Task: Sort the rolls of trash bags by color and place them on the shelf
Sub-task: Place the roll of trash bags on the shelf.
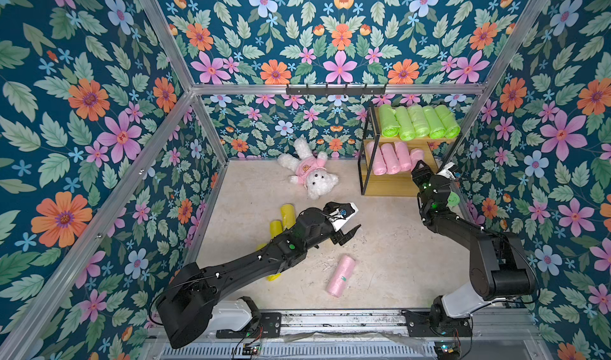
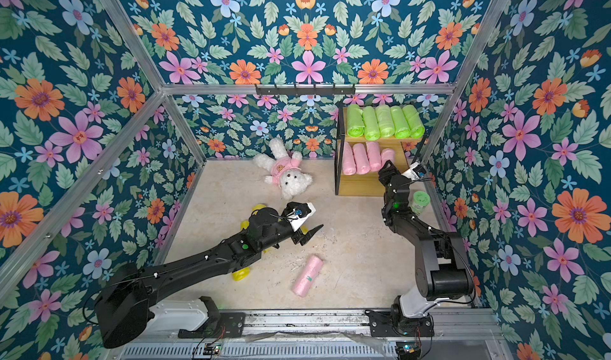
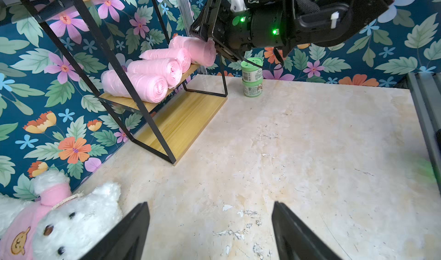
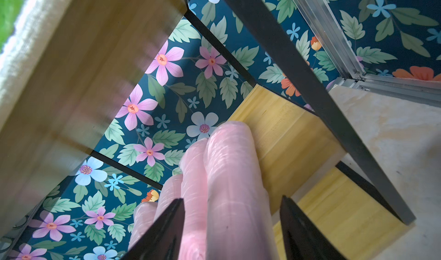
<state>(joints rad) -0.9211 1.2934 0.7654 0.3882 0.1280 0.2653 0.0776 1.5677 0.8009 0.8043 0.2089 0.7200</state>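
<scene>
Shelf (image 1: 393,187): five green rolls (image 1: 418,122) on top tier, four pink rolls (image 1: 386,158) on middle tier (side by side). Right gripper (image 4: 231,199): jaws apart, straddling endmost pink roll (image 4: 233,175). Left gripper (image 3: 210,202): jaws apart, empty. Loose pink roll (image 1: 340,275) and yellow rolls (image 1: 287,214) on table (image 1: 380,242).

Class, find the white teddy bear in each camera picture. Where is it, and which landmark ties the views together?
Top view: teddy bear lying on the table, toward its far edge.
Top view: same place, beside the shelf.
Left wrist: close beside the left pincer, at.
Right wrist: not in it.
Shared landmark: the shelf, in all four.
</scene>
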